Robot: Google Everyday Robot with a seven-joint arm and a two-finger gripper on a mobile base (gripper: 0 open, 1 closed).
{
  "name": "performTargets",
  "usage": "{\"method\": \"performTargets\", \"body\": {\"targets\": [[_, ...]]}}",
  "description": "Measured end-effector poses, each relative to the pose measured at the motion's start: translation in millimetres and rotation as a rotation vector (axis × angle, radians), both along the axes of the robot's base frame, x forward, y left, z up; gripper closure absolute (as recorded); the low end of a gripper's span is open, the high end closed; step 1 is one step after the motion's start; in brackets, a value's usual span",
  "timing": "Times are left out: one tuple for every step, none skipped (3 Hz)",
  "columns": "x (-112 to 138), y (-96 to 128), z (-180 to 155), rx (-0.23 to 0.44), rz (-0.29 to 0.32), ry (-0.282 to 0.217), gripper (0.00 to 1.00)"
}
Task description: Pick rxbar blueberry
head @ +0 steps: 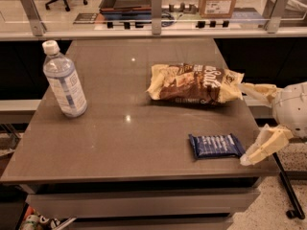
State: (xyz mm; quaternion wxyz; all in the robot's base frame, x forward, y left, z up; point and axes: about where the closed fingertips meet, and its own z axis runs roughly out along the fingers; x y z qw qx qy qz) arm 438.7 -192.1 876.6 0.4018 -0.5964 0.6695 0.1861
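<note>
The rxbar blueberry [216,145] is a small flat dark-blue bar with pale lettering. It lies flat on the brown table [120,143] near the front right corner. My gripper [245,123] comes in from the right edge of the view, just right of the bar. Its two pale fingers are spread wide apart, one [254,91] by the snack bag's right end, the other [263,145] just right of the bar. It holds nothing.
A yellow-and-brown snack bag [194,84] lies behind the bar at mid-right. A clear water bottle [64,80] with a white cap stands at the left. A glass-railed ledge [153,30] runs along the table's far side.
</note>
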Motion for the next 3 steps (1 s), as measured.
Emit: {"method": "performTargets", "body": {"targets": [[6,-6,-24,0.056,0.01,0.016,0.0],[7,-4,-49,0.112,0.042,0.078,0.0],[-3,1,-57,0.137,0.075,0.11,0.0]]}}
